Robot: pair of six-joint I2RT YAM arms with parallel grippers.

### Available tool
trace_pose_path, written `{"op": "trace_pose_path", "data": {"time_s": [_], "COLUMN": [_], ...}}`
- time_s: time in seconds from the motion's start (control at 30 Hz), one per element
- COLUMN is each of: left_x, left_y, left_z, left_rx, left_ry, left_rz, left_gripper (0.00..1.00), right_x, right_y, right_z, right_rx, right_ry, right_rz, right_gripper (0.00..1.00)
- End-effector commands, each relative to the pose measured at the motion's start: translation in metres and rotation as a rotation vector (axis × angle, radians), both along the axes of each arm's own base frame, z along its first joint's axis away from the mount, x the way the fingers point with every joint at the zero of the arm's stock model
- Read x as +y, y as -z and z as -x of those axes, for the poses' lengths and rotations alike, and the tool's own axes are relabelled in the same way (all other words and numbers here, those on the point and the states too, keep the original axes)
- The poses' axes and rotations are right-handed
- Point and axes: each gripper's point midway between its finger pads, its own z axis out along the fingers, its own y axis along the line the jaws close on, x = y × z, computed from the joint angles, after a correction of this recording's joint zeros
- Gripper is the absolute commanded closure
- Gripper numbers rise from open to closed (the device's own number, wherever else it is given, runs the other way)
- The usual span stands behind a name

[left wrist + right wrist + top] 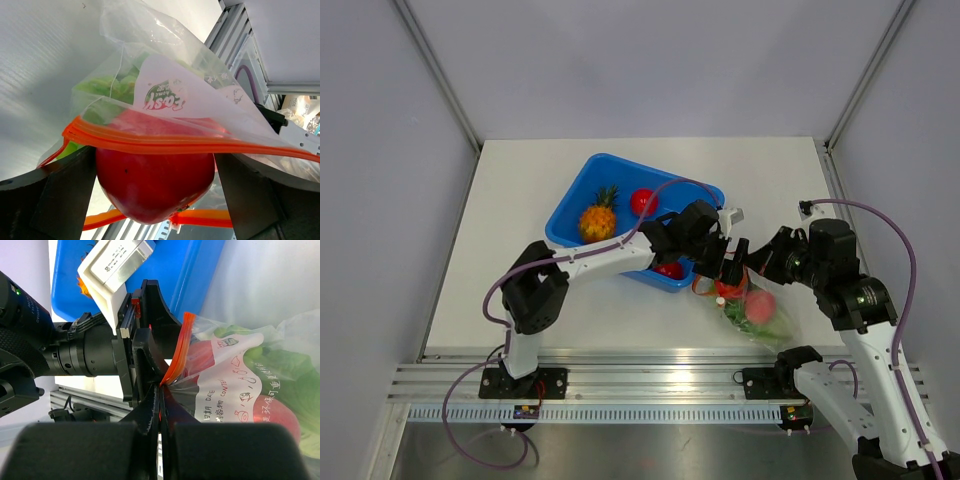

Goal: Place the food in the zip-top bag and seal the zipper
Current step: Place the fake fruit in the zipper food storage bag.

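"Where had the left arm got to?"

"It stretched from its base at lower left to mid-frame, elbow low over the worktop (520, 200). The left gripper (720, 268) was at the mouth of the zip-top bag (760, 325), just right of centre by the blue tub (578, 186)."

"And the jaws?"

"Spread wide either side of a red fruit (152, 185) under the zipper (165, 146). I couldn't tell if they pressed it. The right arm bent in from the right, the right gripper (160, 410) pinched tight on the bag's orange edge. The cabbage (107, 85) and peach (760, 305) lay inside."
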Motion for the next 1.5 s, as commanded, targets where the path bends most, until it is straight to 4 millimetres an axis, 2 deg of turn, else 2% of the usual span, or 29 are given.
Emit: {"op": "trace_pose_path", "data": {"time_s": [0.0, 0.2, 0.27, 0.53, 0.77, 0.93, 1.07, 1.17, 1.47], "left_x": [0.003, 0.008, 0.008, 0.014, 0.016, 0.014, 0.014, 0.014, 0.008], "left_y": [-0.029, -0.040, -0.050, -0.088, -0.113, -0.115, -0.107, -0.096, -0.060], "left_z": [0.017, 0.019, 0.020, 0.016, 0.008, 0.010, 0.012, 0.012, 0.010], "left_rx": [-0.044, -0.060, -0.070, -0.114, -0.153, -0.154, -0.148, -0.145, -0.137], "left_ry": [0.065, 0.076, 0.079, 0.031, -0.027, -0.016, -0.014, -0.015, -0.026], "left_rz": [0.052, 0.053, 0.067, 0.104, 0.139, 0.149, 0.129, 0.106, 0.016], "left_gripper": [0.01, 0.01, 0.01, 0.01, 0.01, 0.01, 0.01, 0.01, 0.01], "right_x": [0.005, 0.005, 0.006, 0.025, 0.041, 0.037, 0.024, 0.015, 0.001], "right_y": [-0.036, -0.041, -0.048, -0.084, -0.096, -0.086, -0.067, -0.043, -0.016], "right_z": [-0.010, -0.011, -0.013, -0.009, -0.002, 0.003, 0.005, 0.008, 0.011], "right_rx": [-0.134, -0.166, -0.193, -0.282, -0.247, -0.195, -0.127, -0.065, -0.002], "right_ry": [-0.013, -0.021, -0.024, -0.107, -0.165, -0.138, -0.042, 0.026, 0.149], "right_rz": [-0.034, -0.027, -0.037, -0.142, -0.257, -0.249, -0.217, -0.203, -0.203], "right_gripper": [1.00, 1.00, 1.00, 1.00, 1.00, 1.00, 1.00, 1.00, 1.00]}}
